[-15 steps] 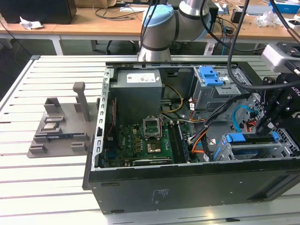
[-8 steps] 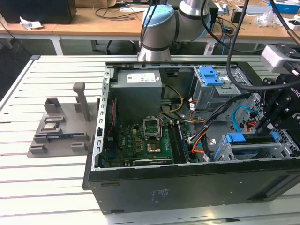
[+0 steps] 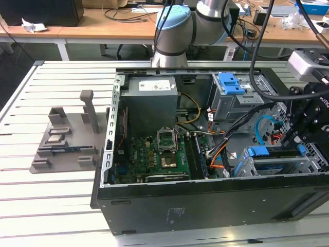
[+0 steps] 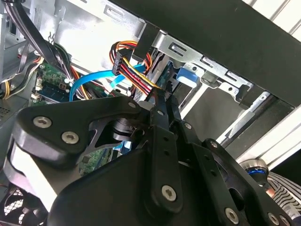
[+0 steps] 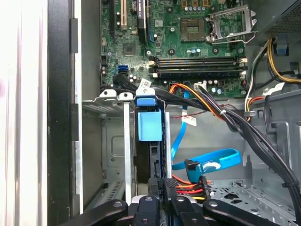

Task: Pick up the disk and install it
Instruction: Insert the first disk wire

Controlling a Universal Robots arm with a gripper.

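The disk (image 5: 151,162) stands edge-on inside the grey drive cage (image 5: 126,141) at the front corner of the open computer case (image 3: 205,206), below the cage's blue handle (image 5: 149,125). In the exterior view the disk (image 3: 280,154) is a dark slab between the blue handle (image 3: 257,152) and a blue end piece. My gripper (image 5: 163,184) hangs right over the disk's outer end, its black fingers pressed together with no clear gap. In the second wrist view my gripper (image 4: 165,99) has its tips right beside the cage rail and a bundle of coloured power wires (image 4: 131,70).
A light blue data cable (image 5: 211,162) and thick black cable bundles (image 5: 244,132) lie beside the cage. The motherboard (image 3: 154,154), power supply (image 3: 151,98) and a second blue-handled cage (image 3: 231,85) share the case. A grey plastic stand (image 3: 67,139) sits on the white slatted table at the exterior view's left.
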